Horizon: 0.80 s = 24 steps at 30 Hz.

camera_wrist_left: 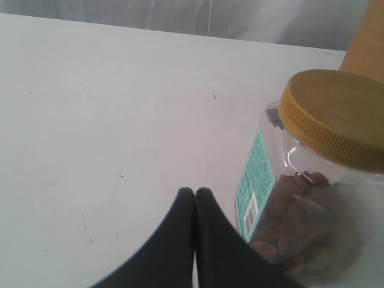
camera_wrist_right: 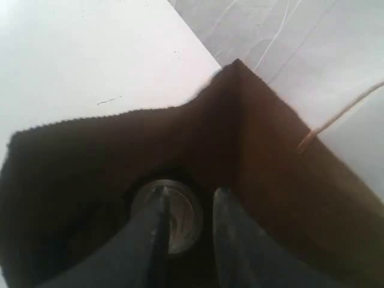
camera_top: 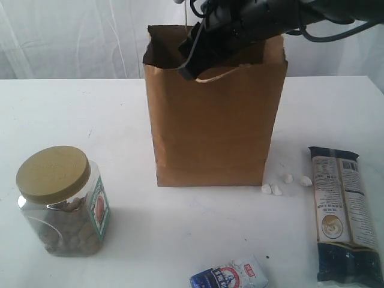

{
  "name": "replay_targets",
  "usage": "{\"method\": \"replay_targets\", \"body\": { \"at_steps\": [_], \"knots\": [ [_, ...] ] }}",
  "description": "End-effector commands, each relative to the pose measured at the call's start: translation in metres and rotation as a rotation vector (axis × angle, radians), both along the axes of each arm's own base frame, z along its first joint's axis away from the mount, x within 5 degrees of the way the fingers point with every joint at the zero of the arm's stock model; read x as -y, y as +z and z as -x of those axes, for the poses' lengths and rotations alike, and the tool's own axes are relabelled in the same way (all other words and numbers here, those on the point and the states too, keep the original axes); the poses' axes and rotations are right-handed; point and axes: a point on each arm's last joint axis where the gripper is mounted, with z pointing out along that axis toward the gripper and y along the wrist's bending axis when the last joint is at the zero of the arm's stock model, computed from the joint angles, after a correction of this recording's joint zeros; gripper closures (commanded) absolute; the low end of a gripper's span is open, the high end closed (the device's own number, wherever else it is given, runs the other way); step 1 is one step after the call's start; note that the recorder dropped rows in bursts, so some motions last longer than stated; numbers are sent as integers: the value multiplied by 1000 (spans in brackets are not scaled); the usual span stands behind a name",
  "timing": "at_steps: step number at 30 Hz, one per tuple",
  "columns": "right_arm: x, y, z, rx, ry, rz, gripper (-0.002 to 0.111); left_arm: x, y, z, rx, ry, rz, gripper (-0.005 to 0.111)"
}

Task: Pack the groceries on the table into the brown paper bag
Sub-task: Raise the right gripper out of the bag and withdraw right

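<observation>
White curtain cloth is hanging in soft folds behind the large flat white tabletop [camera_top: 150, 240], which is lying smooth and matt with a few small specks on it. I am holding my right gripper [camera_wrist_right: 192, 192] down inside the mouth of the tall kraft-brown paper bag [camera_top: 213, 132], and its creased paper walls are rising dark around my fingers [camera_wrist_right: 231, 240]. Those two dark fingers are standing narrowly apart and gripping nothing. Below them, deep in the bag, the dark pull-tab can [camera_wrist_right: 183, 219] is showing its round shiny metal top, and I cannot tell whether a fingertip is touching it.

My left gripper [camera_wrist_left: 195, 195] is hanging above the table with its black tapered fingertips pressed together and empty. Just beside it the clear plastic jar with the ribbed tan lid [camera_wrist_left: 312, 180] is standing upright, full of brown pieces and wearing a green label on its wall.

Well away from my right gripper, outside the bag, the long dark packet [camera_top: 345, 216] is lying flat. The small blue-white packet [camera_top: 231, 277] is lying crumpled farther off, and tiny white pebble-like bits [camera_top: 288, 180] are sitting by the bag's base.
</observation>
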Motion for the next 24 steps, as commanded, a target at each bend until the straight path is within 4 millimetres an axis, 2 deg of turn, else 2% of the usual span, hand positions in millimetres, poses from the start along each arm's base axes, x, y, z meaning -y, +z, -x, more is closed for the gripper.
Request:
{"method": "replay_targets", "body": {
  "at_steps": [1,8,12,15,17,19,21,22,24],
  "knots": [
    [1,2,-2,9,-13,-13,83,0,-1,0,1,-7,5,107],
    [2,7,0,16,-11,-19,83,0,-1,0,1,-7,5,107],
    [10,33,15,42,-39,-91,83,0,-1,0,1,-7,5,107],
    [21,66,37,95,-49,-156,83,0,-1,0,1,-7,5,107],
    [31,81,51,163,-38,-109,83,0,-1,0,1,-7,5,107],
    [45,87,61,218,-45,49,84,0,-1,0,1,-7,5,107],
    [64,83,60,170,-183,162,92,0,-1,0,1,-7,5,107],
    [82,80,54,133,-319,213,98,0,-1,0,1,-7,5,107],
    [103,78,48,96,-481,202,105,0,-1,0,1,-7,5,107]
  ]
}}
